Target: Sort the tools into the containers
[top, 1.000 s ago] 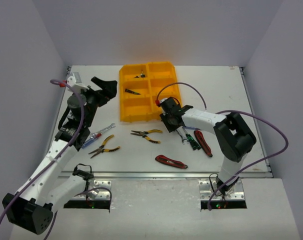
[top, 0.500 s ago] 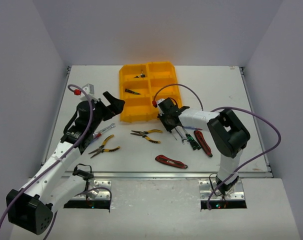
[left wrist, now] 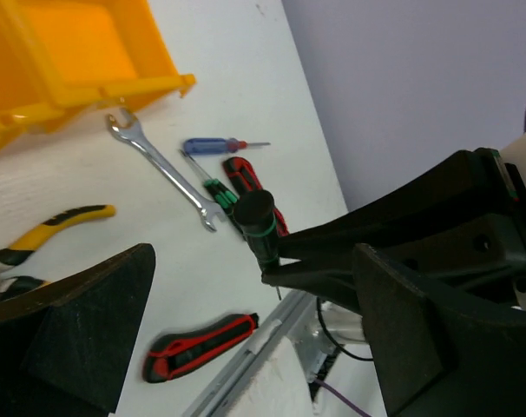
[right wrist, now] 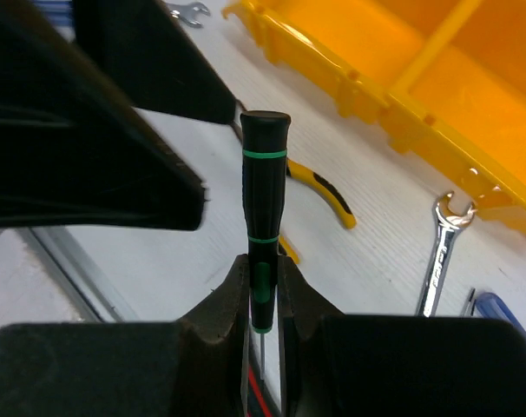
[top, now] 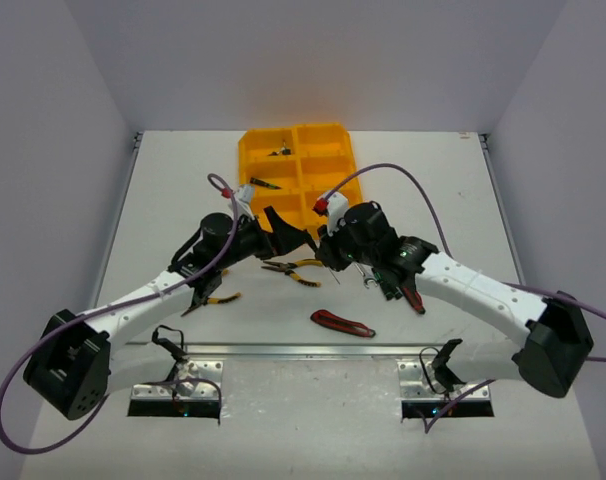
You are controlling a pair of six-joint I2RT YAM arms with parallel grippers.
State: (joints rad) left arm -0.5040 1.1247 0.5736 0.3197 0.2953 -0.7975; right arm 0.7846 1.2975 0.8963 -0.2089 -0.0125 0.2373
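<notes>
Now one clamped screwdriver point(right wrist: 265, 174), two pliers point(top: 295, 269), two knives point(top: 343, 323).

The screwdriver point(right wrist: 265, 174) shaft was mostly swallowed by the jaws, the tray point(left wrist: 115, 87) was chopped off at the frame edge, and the small tools point(top: 276, 153) inside couldn't be identified from above.

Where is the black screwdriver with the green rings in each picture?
Right wrist: the screwdriver stands upright mid-picture, pinched in the right end effector.
Left wrist: near the middle, its butt end towards the camera.
Top: too small to pick out; look at the right end effector's tip, just on the near side of the tray.
Shared landmark: the yellow tray, seen in all three views.
</notes>
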